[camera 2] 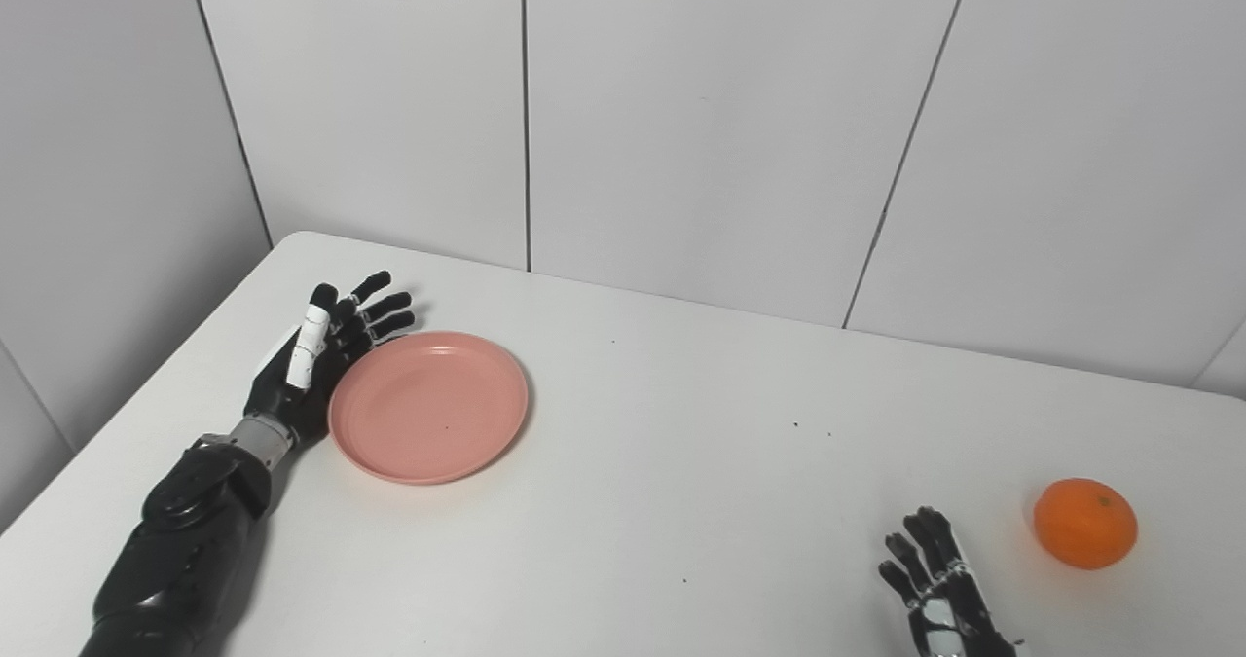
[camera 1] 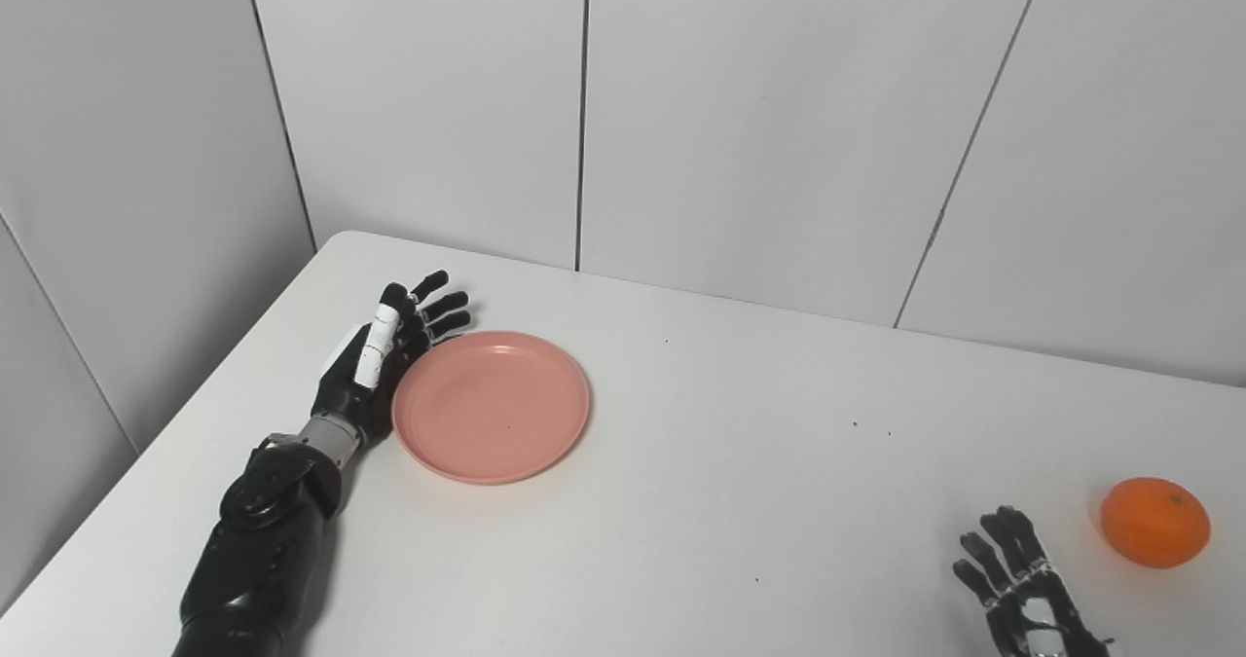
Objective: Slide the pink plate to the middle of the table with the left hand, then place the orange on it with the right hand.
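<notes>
The pink plate (camera 1: pixel 492 406) lies flat on the white table (camera 1: pixel 740 462), left of the middle. My left hand (camera 1: pixel 382 355) is open, fingers straight, its palm against the plate's left rim. The orange (camera 1: pixel 1154 522) sits on the table near the right edge. My right hand (camera 1: pixel 1022 589) is open and empty at the bottom right, just left of the orange and apart from it. Its lower part is cut off by the picture's edge.
Grey wall panels (camera 1: pixel 759 122) stand right behind the table's far edge. The table's rounded far-left corner (camera 1: pixel 341 240) is just beyond my left hand. A few small dark specks (camera 1: pixel 871 428) lie on the table top.
</notes>
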